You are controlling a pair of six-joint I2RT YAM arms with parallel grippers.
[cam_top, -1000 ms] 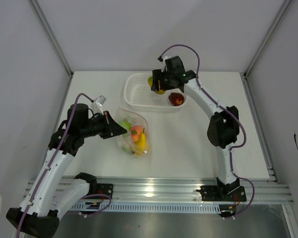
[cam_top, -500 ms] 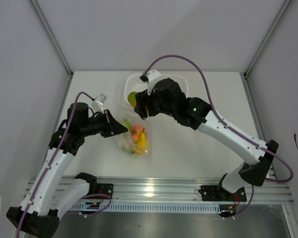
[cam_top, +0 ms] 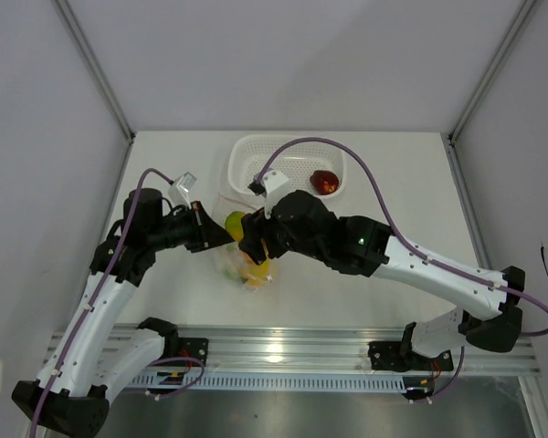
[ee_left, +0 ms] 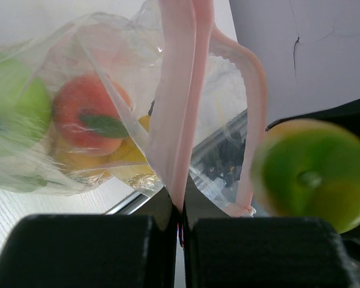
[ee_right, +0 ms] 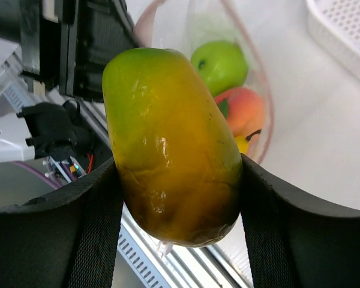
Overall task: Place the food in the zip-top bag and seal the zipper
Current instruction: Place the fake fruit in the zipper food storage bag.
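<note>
While the left fingers (ee_left: 168, 231) are clamped shut on the zipper (ee_left: 180, 96), the pink strip rises straight out from between them and the bag (ee_left: 108, 66) hangs off it as crinkled clear plastic. Its other lip curves away to the right in the left wrist view, so the mouth stands open. From above, the left fingers (cam_top: 217, 235) reach in from the left, and the bag (cam_top: 240, 274) lies on the counter (cam_top: 393, 182) just beyond them, partly hidden under the right arm.

Inside the bag, the right wrist view shows a green apple (ee_right: 221, 65) farthest back, a peach (ee_right: 243, 111) with a dark leaf in front of it, and a bit of yellow fruit (ee_right: 243, 144) below the peach. The left wrist view shows the same peach (ee_left: 87, 114) through the plastic, with a green blur at the far left.

The right fingers (ee_right: 270, 222) grip a mango (ee_right: 168, 138), one black pad on each side of its lower, orange-brown half; its green end points up. It hangs over the bag's open mouth, close to the left fingers. Seen from above, the mango (cam_top: 235, 222) sits at the bag's top edge with the right fingers (cam_top: 254, 245) beside it.

A white perforated basket (cam_top: 242, 151) stands at the back of the counter, apart from the bag, and a dark red apple (cam_top: 325, 182) lies in its right end.
</note>
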